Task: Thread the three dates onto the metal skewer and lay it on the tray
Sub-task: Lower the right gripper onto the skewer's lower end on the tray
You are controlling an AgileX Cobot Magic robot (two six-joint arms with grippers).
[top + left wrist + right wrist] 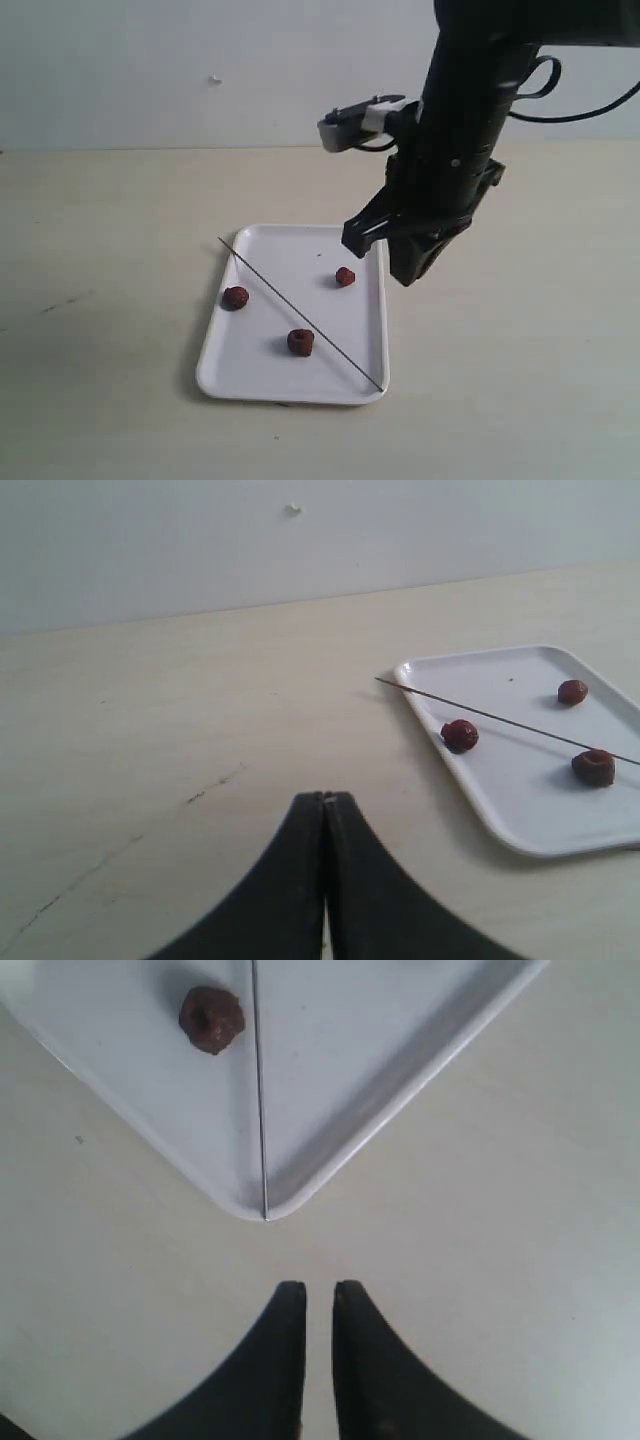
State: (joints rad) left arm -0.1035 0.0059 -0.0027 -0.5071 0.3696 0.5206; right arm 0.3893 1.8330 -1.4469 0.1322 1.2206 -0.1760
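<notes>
The tray [290, 250] lies on the counter [100, 250], and all the task's things are on it. The metal skewer [300, 312] rests across it from corner to corner, and its far point reaches a little past the rim. The first date [235, 297] sits by the left rim. The second date [300, 342] is just beside the skewer, and the third date [345, 276] is on the other side of the rod. No date is threaded yet.

The right claw [319, 1288] hangs near the tray's right rim with its jaws a little apart and nothing between them. The left claw [325, 798] is closed and empty, well away from the tray.

The skewer looks stiff, light and smooth, so I think it will slip or turn easily in a weak pinch. It lies low, so the best place to take it is probably the near end, which rests on the corner rim. The dates seem small, light and slightly soft. They may roll, so each should be held by its sides, leaving the middle free for the point.
</notes>
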